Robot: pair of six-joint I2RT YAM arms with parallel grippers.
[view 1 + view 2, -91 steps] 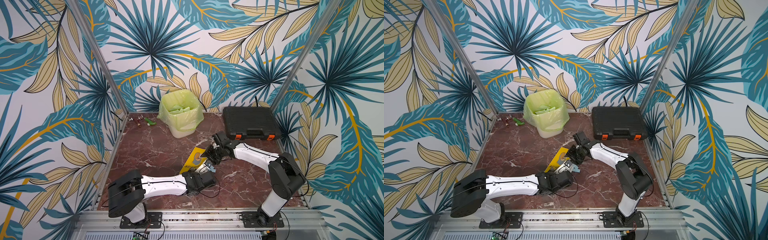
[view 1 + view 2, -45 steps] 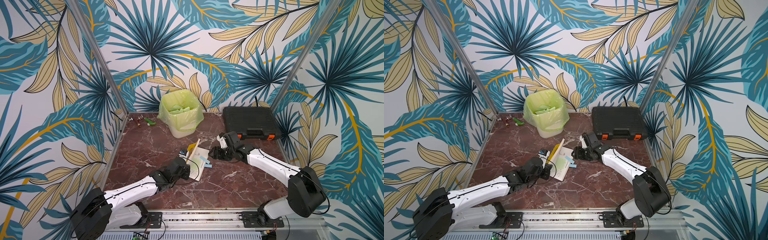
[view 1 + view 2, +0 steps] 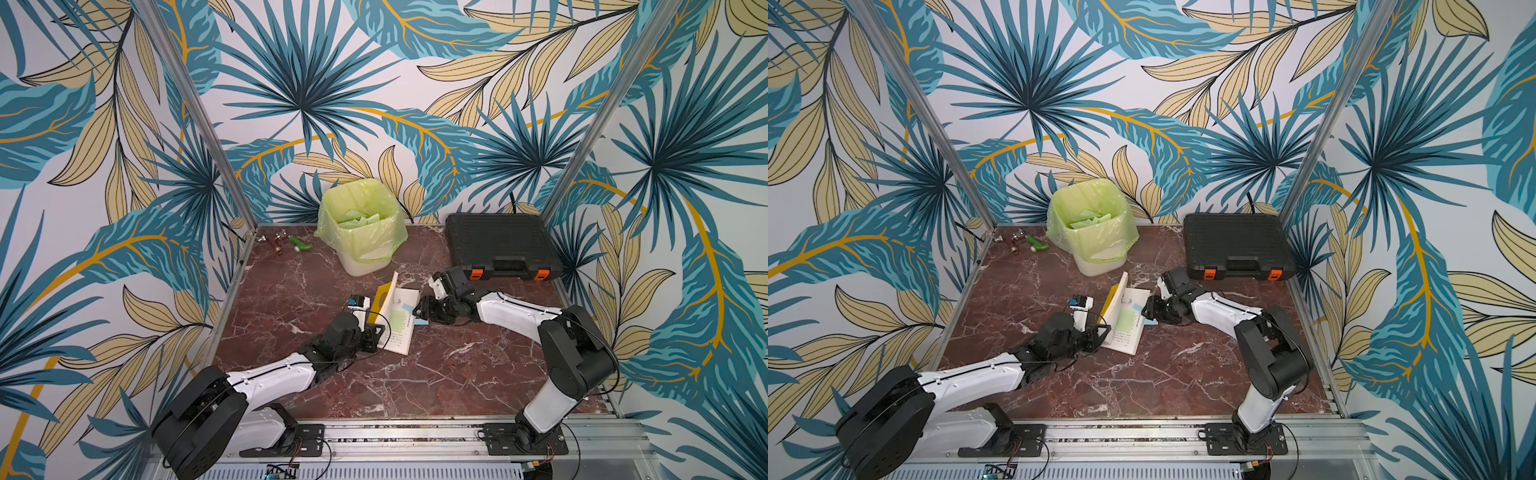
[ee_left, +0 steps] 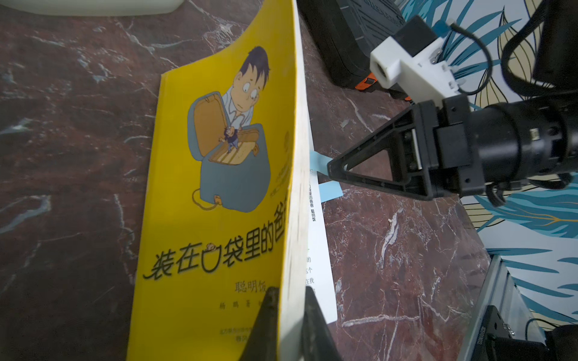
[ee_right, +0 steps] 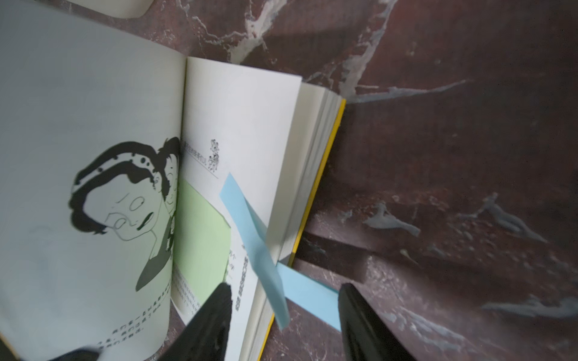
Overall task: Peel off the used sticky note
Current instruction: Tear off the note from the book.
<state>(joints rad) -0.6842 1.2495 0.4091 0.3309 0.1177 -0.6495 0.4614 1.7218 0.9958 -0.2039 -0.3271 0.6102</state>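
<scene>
1. While the left gripper (image 4: 291,292) pinches the raised yellow cover (image 4: 219,187) and front pages, fingers closed tight on them, the book (image 3: 400,320) lies open on the marble table (image 3: 299,291).
2. Blue sticky note (image 5: 250,225): stuck to the book's flat open page, with its free end curling out past the page's outer edge. A blue strip also juts flat from under that edge. Cannot tell whether this is one note or two.
3. Right gripper (image 5: 284,287): at the book's outer edge, fingers wide apart, astride the note's free end. Not closed on it.
4. Behind the book: green-lined bin (image 3: 365,257). Black case (image 3: 498,245) is behind the book too, on the right gripper's side.
</scene>
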